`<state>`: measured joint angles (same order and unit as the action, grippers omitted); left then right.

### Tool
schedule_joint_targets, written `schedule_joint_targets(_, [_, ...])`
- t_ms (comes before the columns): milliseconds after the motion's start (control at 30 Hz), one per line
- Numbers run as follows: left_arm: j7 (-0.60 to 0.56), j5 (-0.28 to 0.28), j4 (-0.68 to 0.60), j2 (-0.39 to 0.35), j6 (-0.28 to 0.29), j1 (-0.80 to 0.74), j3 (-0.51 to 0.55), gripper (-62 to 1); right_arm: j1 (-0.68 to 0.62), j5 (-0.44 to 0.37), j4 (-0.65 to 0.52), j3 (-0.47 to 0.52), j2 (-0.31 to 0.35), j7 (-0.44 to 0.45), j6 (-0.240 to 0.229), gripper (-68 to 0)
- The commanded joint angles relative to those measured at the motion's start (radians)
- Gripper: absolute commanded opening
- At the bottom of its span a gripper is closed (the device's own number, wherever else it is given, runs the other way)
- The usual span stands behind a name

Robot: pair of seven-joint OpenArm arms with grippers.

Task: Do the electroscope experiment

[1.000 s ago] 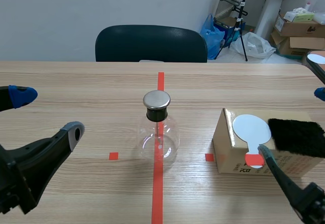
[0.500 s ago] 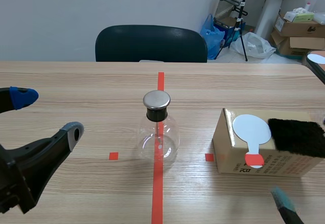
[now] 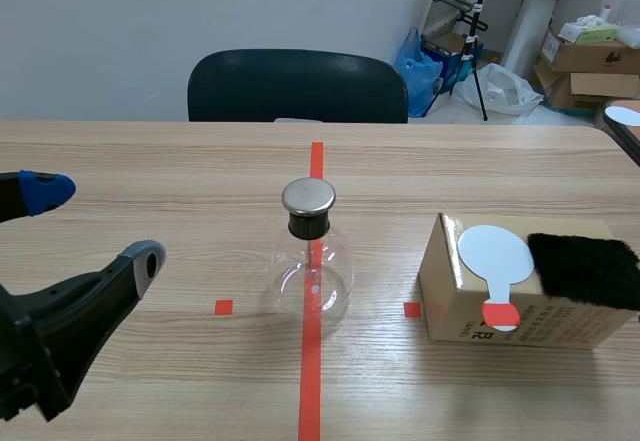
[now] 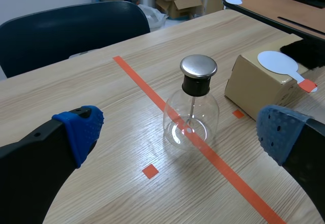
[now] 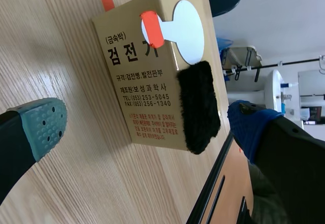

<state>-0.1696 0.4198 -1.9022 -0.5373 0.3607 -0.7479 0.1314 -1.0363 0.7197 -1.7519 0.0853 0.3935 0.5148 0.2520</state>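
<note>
1. Electroscope flask [image 3: 312, 261] (clear glass, metal cap [image 3: 308, 196]) stands upright mid-bench [image 3: 150, 161] on the red tape line, nothing touching it
2. Cardboard box [image 3: 455, 306] sits toward the bench's right edge, well apart from the flask
3. On the box top lie a white paddle [image 3: 494, 252] and a black fur pad [image 3: 585, 269], side by side, with the fur on the side nearer the right edge
4. The paddle's long axis runs far-to-near: disc toward the far edge, red handle tip [image 3: 501, 314] poking over the box's front edge toward the robot
5. Left gripper [image 3: 95, 223] is spread wide and empty near the left edge, with the flask ahead of it
6. Right gripper [image 5: 147, 125] is also wide and empty, low by the box front (not in the scene view), facing the box's printed side
7. My read: the right arm is much nearer the paddle and fur, so the pickup falls to it. The overhanging handle looks the easiest place to pinch, fingers across its width
</note>
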Motion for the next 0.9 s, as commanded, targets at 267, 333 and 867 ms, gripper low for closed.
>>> schedule_joint_targets(267, [-0.025, 0.006, -0.021, 0.005, -0.001, 0.003, -0.007, 1.4, 0.187, 0.137, 0.122, -0.174, 0.011, -0.275, 0.098, 0.4])
schedule_joint_targets(333, [-0.025, 0.006, -0.021, 0.005, -0.003, 0.003, -0.007, 1.4, 0.22, 0.156, 0.139, -0.217, 0.011, -0.329, 0.108, 0.4])
schedule_joint_targets(867, [-0.021, 0.006, -0.021, 0.005, -0.002, 0.003, -0.007, 1.4, 0.387, 0.291, 0.168, -0.417, 0.011, -0.524, 0.261, 0.4])
